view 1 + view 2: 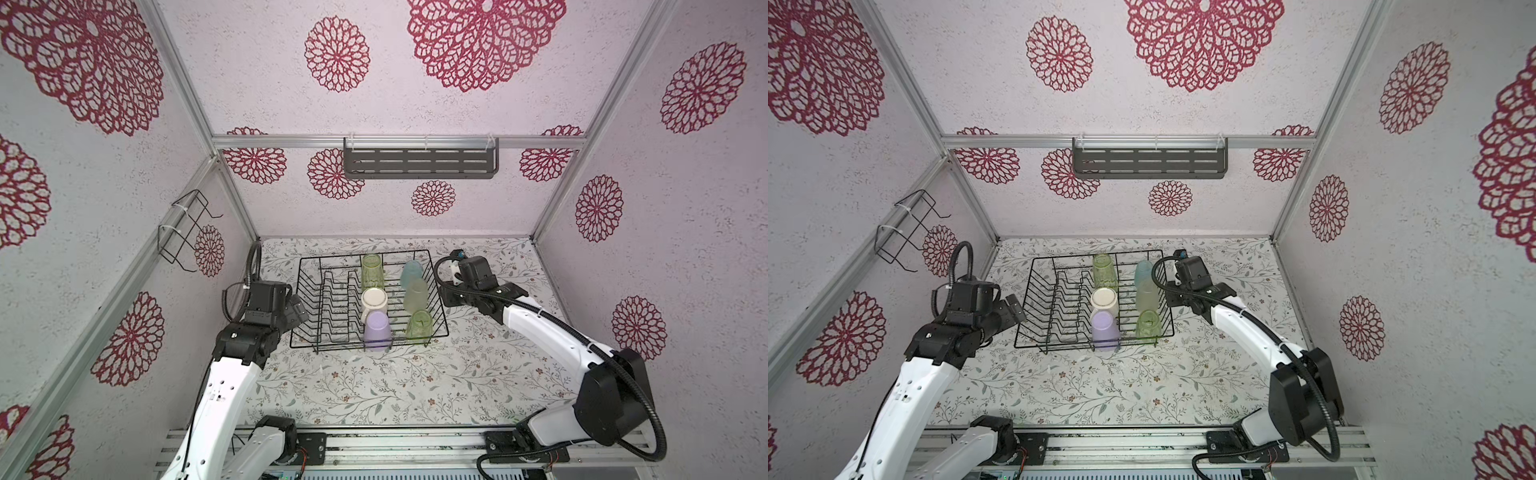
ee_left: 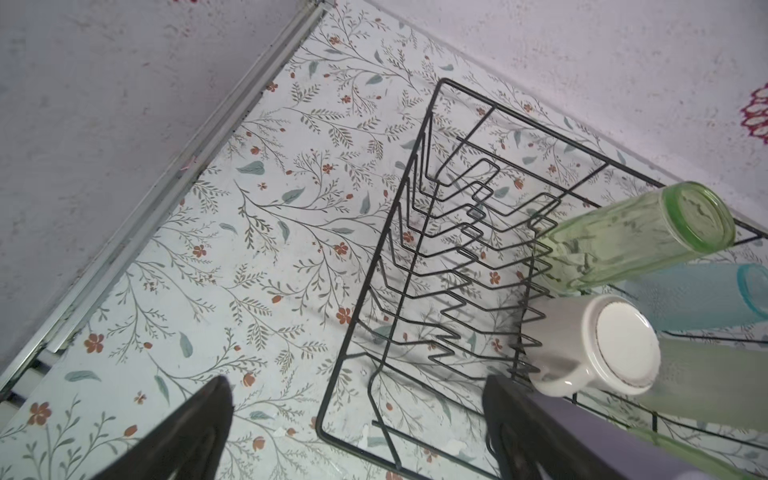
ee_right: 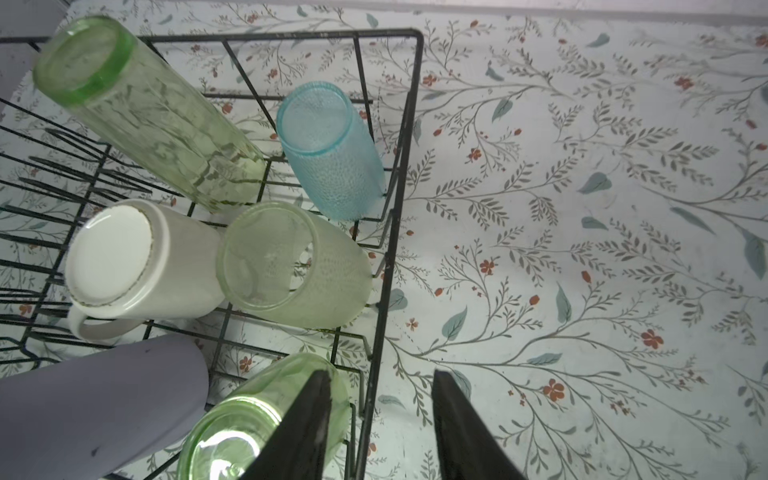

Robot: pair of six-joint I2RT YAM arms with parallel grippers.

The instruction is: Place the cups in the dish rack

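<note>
Tabletop [image 1: 374, 395], floral, holds dish rack [image 1: 332, 300]; left fingers [image 2: 195, 436] spread, right fingers [image 3: 307, 424] partly spread, both empty.

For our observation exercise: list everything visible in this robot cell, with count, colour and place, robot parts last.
Black wire dish rack: one, black, mid-tabletop.
Lilac opaque tumbler: one, lilac, inverted, rack's near edge.
Cream handled mug: one, cream, inverted, behind the tumbler.
Clear-green glasses: two, green, inverted, rack's far side and near-right corner.
Light-blue translucent cup: one, blue, inverted, rack's far right.
Frosted pale-green tumbler: one, green, inverted, nearer than the blue cup.
Grey slotted shelf: one, grey, back wall.
Black wire holder: one, black, left wall.
Floral tabletop: one, white, under the rack.
Left gripper: one, black, open, left of rack.
Right gripper: one, black, partly open, empty, right of rack.
</note>
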